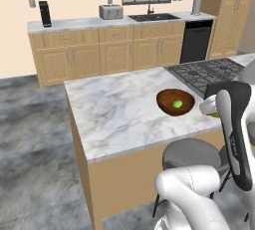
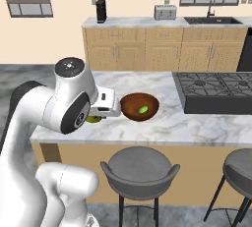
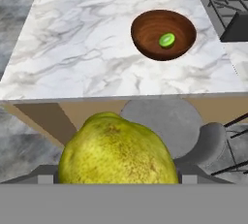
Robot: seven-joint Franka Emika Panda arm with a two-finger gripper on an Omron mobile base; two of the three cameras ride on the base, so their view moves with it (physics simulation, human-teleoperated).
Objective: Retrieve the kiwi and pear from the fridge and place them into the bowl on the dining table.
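One pear (image 3: 117, 150), yellow-green and speckled, sits clamped in the tool (image 3: 117, 178), whose finger tips (image 3: 44, 175) press it from both sides in the hand view. In the right base view a sliver of the pear (image 2: 94, 119) shows under the white hand, above the near edge of the surface (image 2: 162, 123) toward its left corner. In the left base view the fruit (image 1: 214, 114) peeks out beside the arm, just off the bowl's near side.

Below that edge stand two grey round stools, one (image 2: 140, 168) in front of the bowl and one (image 2: 241, 164) further right.

Further in, the reddish-brown bowl (image 2: 140, 106) rests on the marble dining surface, near its front edge and just beside the hand. Inside it lies the small green kiwi (image 2: 143, 109), also seen from the hand camera as a green oval (image 3: 167, 40) on the bowl's floor (image 3: 163, 35).

Toward the right end of the surface a black gas cooktop (image 2: 216, 91) is set in.

Beyond, along the far wall, runs a counter with a toaster (image 2: 166, 12), a sink (image 2: 214, 20) and a dark coffee machine (image 2: 101, 11).
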